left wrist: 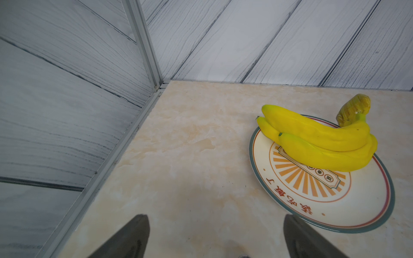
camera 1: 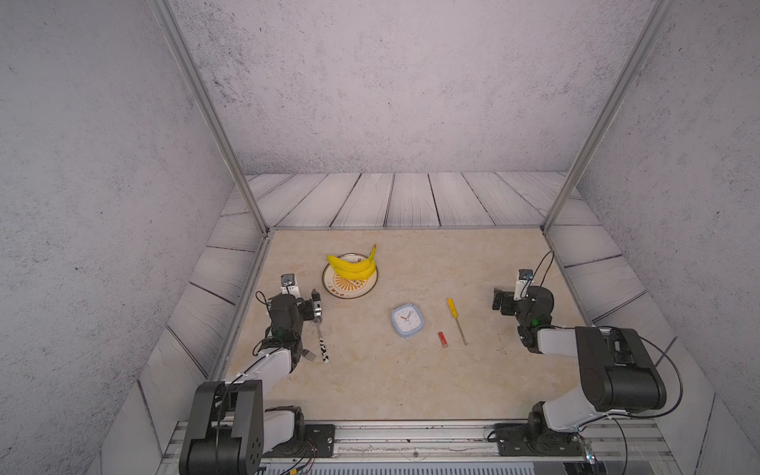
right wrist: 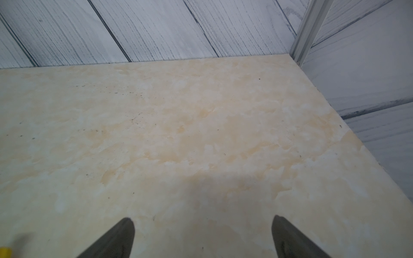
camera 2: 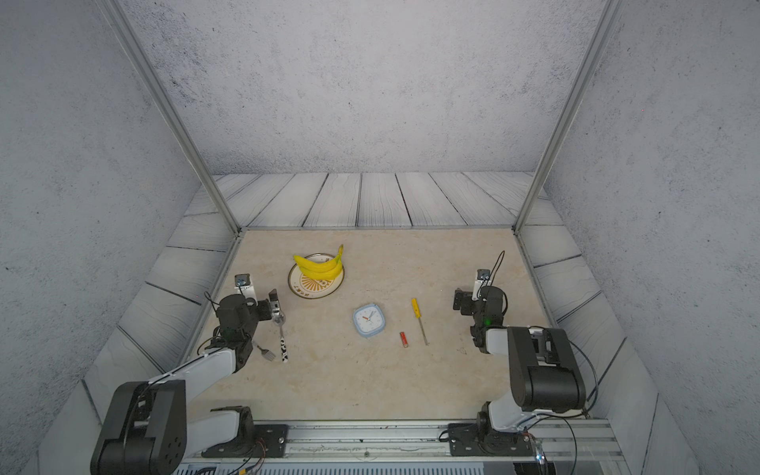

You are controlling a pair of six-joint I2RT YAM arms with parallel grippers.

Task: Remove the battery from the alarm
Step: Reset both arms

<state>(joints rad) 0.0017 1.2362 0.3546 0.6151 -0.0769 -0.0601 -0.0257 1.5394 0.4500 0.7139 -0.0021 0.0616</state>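
Note:
In both top views the light-blue alarm [camera 1: 407, 320] [camera 2: 369, 320] lies face up near the middle of the table, its white dial and red hands showing. The small red battery [camera 1: 442, 339] [camera 2: 404, 339] lies loose on the table, just right of the alarm and apart from it. My left gripper [camera 1: 316, 305] [left wrist: 214, 217] hovers open at the left, far from both. At the right side my right gripper [camera 1: 499, 299] [right wrist: 202, 220] is open too. Only bare table shows between each pair of fingers.
A yellow-handled screwdriver [camera 1: 456, 320] [camera 2: 420, 320] lies right of the battery. A patterned plate [camera 1: 349, 293] [left wrist: 335, 214] carrying bananas [camera 1: 353, 265] [left wrist: 324, 143] sits at the back left. A spoon [camera 1: 321, 337] and fork [camera 1: 306, 354] lie by the left arm. Walls enclose the table.

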